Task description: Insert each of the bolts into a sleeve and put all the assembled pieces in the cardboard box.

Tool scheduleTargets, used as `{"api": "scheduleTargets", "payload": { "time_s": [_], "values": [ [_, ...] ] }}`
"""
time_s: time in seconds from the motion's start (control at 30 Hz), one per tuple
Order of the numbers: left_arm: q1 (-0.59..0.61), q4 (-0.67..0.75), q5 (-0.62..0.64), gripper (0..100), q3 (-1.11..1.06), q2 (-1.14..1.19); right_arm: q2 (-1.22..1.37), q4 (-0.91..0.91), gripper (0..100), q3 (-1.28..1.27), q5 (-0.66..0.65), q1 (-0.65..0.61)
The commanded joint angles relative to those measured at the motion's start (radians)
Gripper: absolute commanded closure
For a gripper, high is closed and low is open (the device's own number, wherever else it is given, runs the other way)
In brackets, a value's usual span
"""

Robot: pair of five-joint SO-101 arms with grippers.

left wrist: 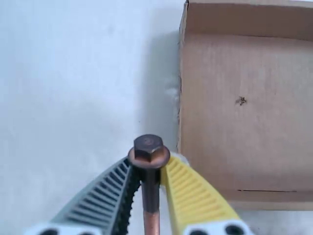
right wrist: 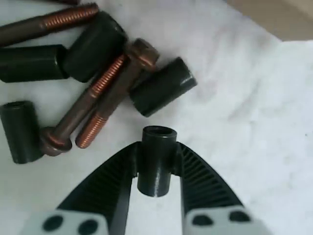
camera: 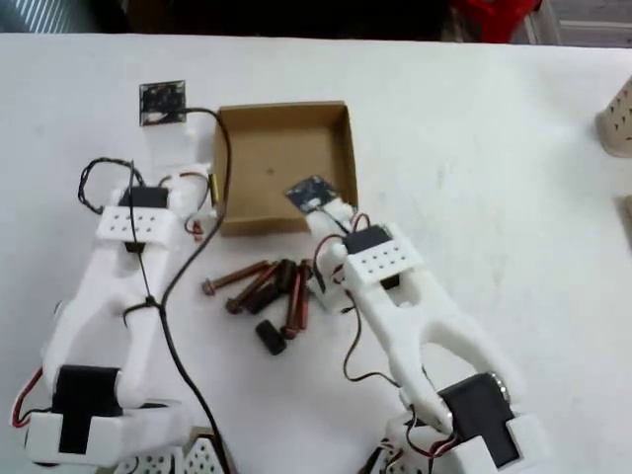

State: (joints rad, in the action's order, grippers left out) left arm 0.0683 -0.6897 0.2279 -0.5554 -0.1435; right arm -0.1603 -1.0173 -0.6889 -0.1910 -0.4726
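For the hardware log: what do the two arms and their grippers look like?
The left arm and right arm are white with black motors and thin red wires. The left gripper has one grey and one yellow ribbed finger; the right gripper has black ones.

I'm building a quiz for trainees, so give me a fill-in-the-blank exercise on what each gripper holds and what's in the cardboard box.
The left gripper is shut on a copper-coloured hex-head ____. The right gripper is shut on a short black cylindrical ____. Inside, the brown cardboard box is ____. Missing words: bolt, sleeve, empty.
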Motion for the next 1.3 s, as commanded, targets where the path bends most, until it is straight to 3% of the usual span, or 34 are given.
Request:
{"api": "scheduleTargets", "payload": {
  "time_s": [0.0, 0.23, 0.33, 0.53, 0.8, 1.27],
  "values": [
    [0.008, 0.029, 0.003, 98, 0.008, -0.059, -0.051, 0.102, 98.2, 0.003, 0.196, -0.013],
    [0.008, 0.031, 0.003, 98, 0.008, -0.059, -0.079, 0.157, 98.2, -0.021, 0.229, -0.018],
    [0.008, 0.031, 0.003, 98, 0.008, -0.059, -0.159, 0.173, 98.2, -0.058, 0.229, -0.019],
    [0.008, 0.032, 0.003, 98, 0.006, -0.059, -0.381, 0.367, 98.2, -0.298, 0.23, -0.047],
    [0.007, 0.032, 0.003, 98, 0.006, -0.058, -0.536, 0.404, 98.2, -0.377, 0.232, -0.051],
    [0.004, 0.032, 0.003, 98, 0.005, -0.058, -0.552, 1.017, 98.2, -0.689, 0.334, -0.073]
  ]
}}
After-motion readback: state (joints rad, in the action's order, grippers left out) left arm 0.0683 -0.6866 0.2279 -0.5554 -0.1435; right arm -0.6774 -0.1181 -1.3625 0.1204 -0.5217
